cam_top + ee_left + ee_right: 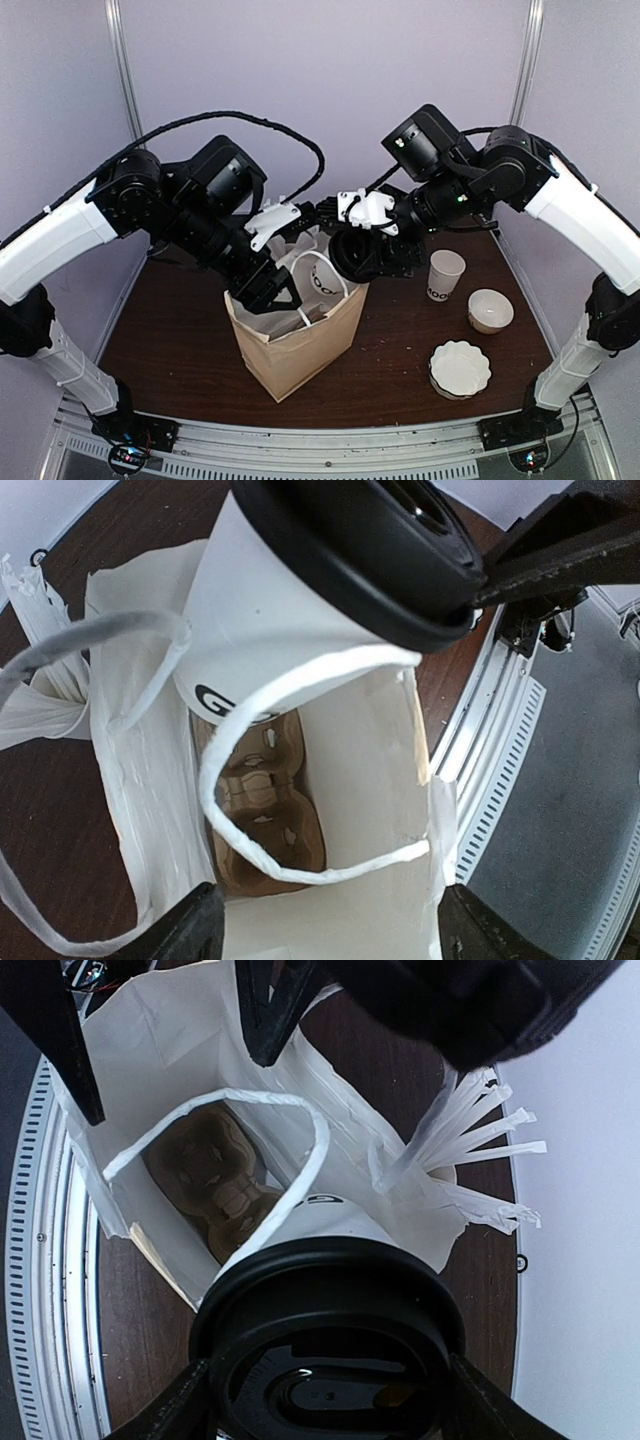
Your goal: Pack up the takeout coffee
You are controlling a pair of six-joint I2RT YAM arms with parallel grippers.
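Note:
The takeout coffee (pixel 320 283), a white cup with black lettering and a black lid (pixel 330 1350), hangs tilted in the mouth of the brown paper bag (pixel 295 345). My right gripper (pixel 325 1405) is part open around the lid, one finger on each side. The cup's base (pixel 260 630) pokes past the bag's white handle (pixel 300 680), above a cardboard cup carrier (pixel 265 810) at the bottom. My left gripper (pixel 330 930) stands open at the bag's rim, its fingers wide apart on either side of the bag's wall (pixel 360 780).
A white cup with white straws (pixel 480 1130) stands just behind the bag. To the right on the brown table are a lidless white cup (pixel 445 275), a white bowl (pixel 490 310) and a fluted white dish (pixel 460 368).

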